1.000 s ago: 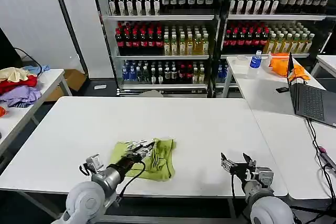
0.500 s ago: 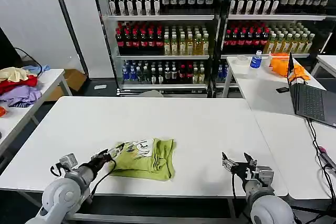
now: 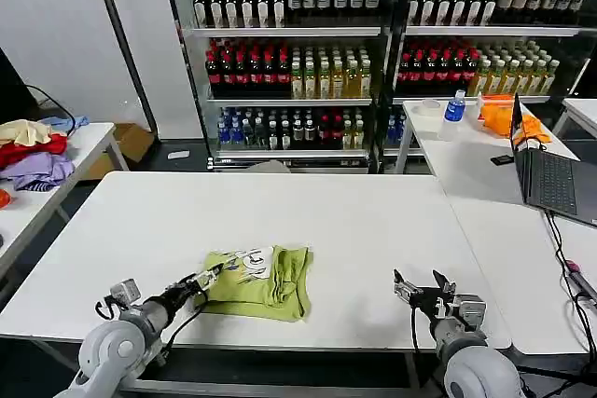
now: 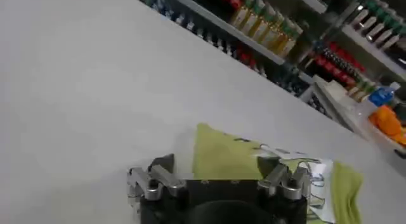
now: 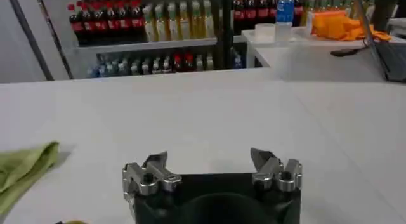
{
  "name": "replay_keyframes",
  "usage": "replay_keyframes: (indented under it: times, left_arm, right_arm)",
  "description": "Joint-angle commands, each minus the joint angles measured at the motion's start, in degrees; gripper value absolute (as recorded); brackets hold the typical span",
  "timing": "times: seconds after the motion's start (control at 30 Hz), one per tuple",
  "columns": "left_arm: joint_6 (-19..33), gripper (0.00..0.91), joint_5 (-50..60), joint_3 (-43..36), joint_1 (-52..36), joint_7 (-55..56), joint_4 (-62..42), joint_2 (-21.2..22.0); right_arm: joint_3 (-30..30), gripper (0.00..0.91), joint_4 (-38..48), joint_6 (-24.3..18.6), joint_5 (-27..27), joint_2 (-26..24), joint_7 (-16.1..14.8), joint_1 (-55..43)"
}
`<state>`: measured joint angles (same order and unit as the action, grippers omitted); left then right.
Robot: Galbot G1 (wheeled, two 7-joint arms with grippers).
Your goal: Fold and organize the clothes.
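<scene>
T-shirt (image 3: 256, 281): lime green, lying in a loose folded bundle on the near middle of the table, white print facing up on its left part; edges uneven, not yet a neat rectangle.
Left gripper (image 3: 207, 277): low over the table at the left edge of the T-shirt, jaws spread apart, holding nothing; one finger (image 4: 274, 170) in front of the cloth in the wrist view.
Right gripper (image 3: 423, 289): parked near the front right of the table, well apart from the T-shirt, jaws open and empty.
Risk: probably a pinch of only the top layer at this edge, so the fold opens or the bundle drags along the smooth top; a closing finger can also push the cloth away instead of catching it.
Table (image 3: 354, 221): white, smooth, bare around the T-shirt.
Room: shelves of bottles (image 3: 289, 62) behind; laptop (image 3: 550, 174) on the table at the right; pile of clothes (image 3: 33, 151) on a side table at the left.
</scene>
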<state>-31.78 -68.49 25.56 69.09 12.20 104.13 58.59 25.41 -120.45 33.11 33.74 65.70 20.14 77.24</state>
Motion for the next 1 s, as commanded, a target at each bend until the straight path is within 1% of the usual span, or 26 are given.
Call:
replay_keyframes:
  times: [0.03, 0.07, 0.1, 0.13, 0.17, 0.23, 0.27, 0.5, 0.6, 0.77, 0.9, 1.0]
  left_arm:
    - [-0.59, 0.675, -3.57, -0.52, -0.65, -2.61, -1.88, 1.24]
    - [-0.19, 0.302, -3.73, -0.52, -0.8, -2.57, -2.16, 1.34]
    - [0.15, 0.151, -4.17, -0.45, -0.96, -2.55, -2.58, 1.38]
    - [0.43, 0.071, -4.47, -0.41, -1.04, -2.54, -2.84, 1.37]
    - [0.6, 0.03, -4.92, -0.25, -1.03, -2.55, -2.98, 1.34]
    - [0.7, 0.02, -5.9, 0.02, -0.87, -2.61, -3.11, 1.29]
    - [0.75, 0.03, -6.22, 0.16, -0.77, -2.73, -3.1, 1.3]
    - [0.96, 0.02, -8.63, 1.24, -0.1, -3.13, -2.25, 2.19]
    - [1.16, 0.03, -8.86, 1.79, -0.02, -3.13, -1.72, 2.6]
    - [1.72, 0.02, -10.32, 3.99, -0.26, -2.81, 0.21, 2.85]
    - [1.52, 0.03, -12.19, 7.7, -0.37, -2.16, 1.54, 1.67]
    - [1.04, 0.03, -11.42, 12.81, -1.72, -1.52, 1.26, -1.06]
  right_arm:
    - [0.21, 0.907, -0.05, 0.02, 0.01, 0.01, 0.07, 0.09]
    - [0.25, 0.907, -0.09, 0.03, 0.01, 0.03, 0.1, 0.13]
    - [0.27, 0.907, -0.15, 0.03, 0.0, 0.09, 0.11, 0.16]
    - [0.26, 0.907, -0.18, 0.04, 0.0, 0.1, 0.13, 0.17]
    - [0.27, 0.907, -0.25, 0.03, 0.0, 0.12, 0.14, 0.18]
    - [0.29, 0.907, -0.27, 0.04, 0.01, 0.13, 0.15, 0.17]
    - [0.31, 0.907, -0.24, 0.04, 0.0, 0.14, 0.19, 0.12]
    - [0.24, 0.907, -0.27, 0.04, 0.0, 0.25, 0.26, -0.02]
    - [0.21, 0.907, -0.31, 0.04, 0.04, 0.26, 0.31, -0.13]
    - [0.28, 0.907, -0.52, 0.04, 0.08, 0.14, 0.35, -0.03]
    - [0.56, 0.907, -0.85, 0.04, 0.23, -0.08, 0.39, 0.09]
    - [0.74, 0.907, -1.31, 0.04, 0.5, -0.39, 0.46, 0.24]
